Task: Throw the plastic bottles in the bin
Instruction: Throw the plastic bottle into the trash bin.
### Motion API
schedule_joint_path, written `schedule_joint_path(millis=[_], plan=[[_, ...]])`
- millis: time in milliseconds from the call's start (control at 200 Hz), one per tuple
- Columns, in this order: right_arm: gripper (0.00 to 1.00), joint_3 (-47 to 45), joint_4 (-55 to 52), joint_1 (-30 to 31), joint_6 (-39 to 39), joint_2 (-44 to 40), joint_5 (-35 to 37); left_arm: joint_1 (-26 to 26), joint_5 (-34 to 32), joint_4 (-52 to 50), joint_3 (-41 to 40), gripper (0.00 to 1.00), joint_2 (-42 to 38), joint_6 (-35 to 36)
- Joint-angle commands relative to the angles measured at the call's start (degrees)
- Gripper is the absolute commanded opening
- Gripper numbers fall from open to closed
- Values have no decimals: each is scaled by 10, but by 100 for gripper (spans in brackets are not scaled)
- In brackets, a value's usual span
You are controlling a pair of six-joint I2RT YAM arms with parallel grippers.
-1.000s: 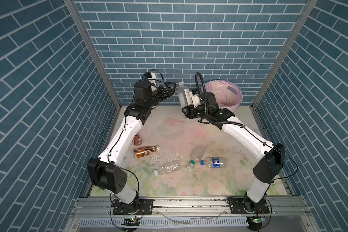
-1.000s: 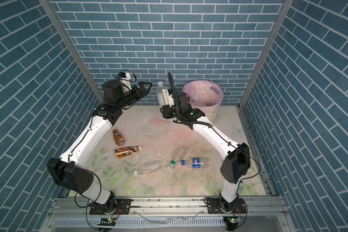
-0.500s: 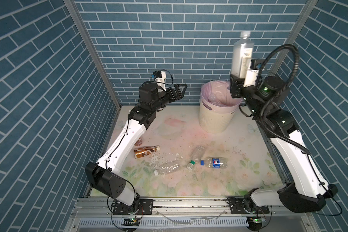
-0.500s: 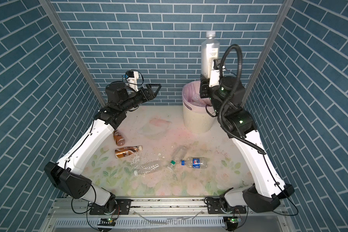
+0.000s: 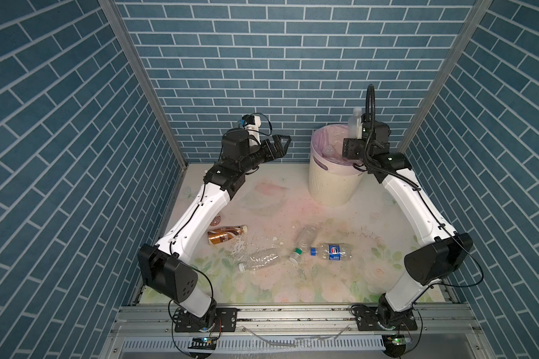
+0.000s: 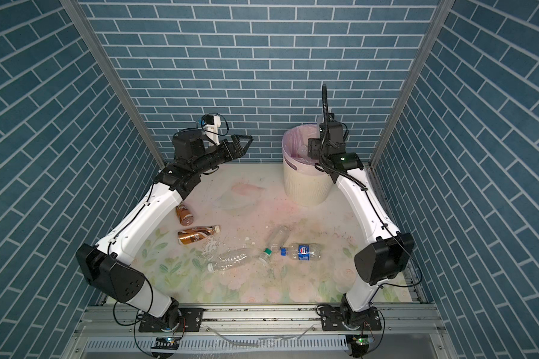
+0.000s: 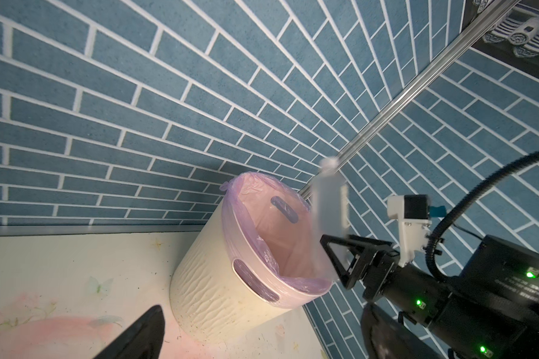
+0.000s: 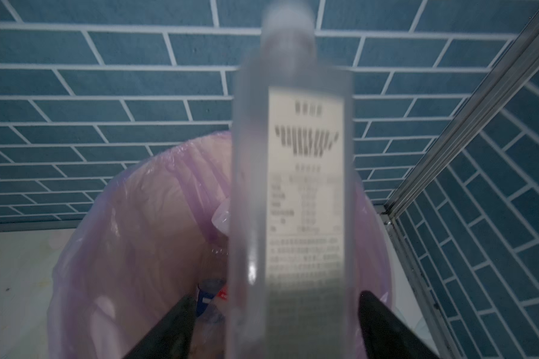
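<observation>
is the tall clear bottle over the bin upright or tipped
Upright: the clear bottle is cap up, straight above the bin's open mouth, though blurred in both wrist views.

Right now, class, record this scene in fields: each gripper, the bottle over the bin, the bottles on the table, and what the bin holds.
left gripper: open, empty, held in the air
right gripper: jaws apart above the bin, not touching the labelled bottle
labelled bottle: clear, white label, cap up, blurred, over the bin's opening
table: five bottles lying down: two brown bottles, two clear bottles, one blue-label bottle
bin: upright, pink liner, a blue-labelled bottle inside
</observation>
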Motion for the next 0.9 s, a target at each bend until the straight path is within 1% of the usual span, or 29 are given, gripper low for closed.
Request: schedule_joint_path(millis=[0, 55, 185, 315, 445, 565, 615, 695, 770, 835, 895], plan=[[93, 15, 35, 7, 7, -91, -16, -2, -4, -12, -4, 99, 6, 16], [96, 21, 28, 8, 2, -95, -17, -2, -5, -16, -1, 99, 11, 16], [98, 21, 22, 9, 1, -104, -25, -1, -7, -27, 4, 99, 19, 16], [99, 6, 32, 13, 8, -114, -38, -2, -28, -81, 23, 99, 22, 43], [99, 0, 37, 26, 8, -113, -46, -2, -92, -174, 50, 99, 22, 100], [99, -11, 43, 58, -7, -104, -51, -2, -194, -267, 69, 99, 21, 144], [99, -16, 46, 77, -17, -97, -55, 1, -227, -283, 60, 99, 15, 151], [99, -25, 49, 110, -32, -85, -59, 5, -260, -283, 21, 99, -4, 148], [99, -38, 58, 140, -38, -71, -69, 18, -253, -265, -34, 99, -29, 147], [99, -54, 72, 162, -35, -59, -76, 44, -256, -272, -71, 99, -42, 110], [99, -66, 82, 180, -25, -45, -87, 72, -244, -294, -94, 99, -46, 79]])
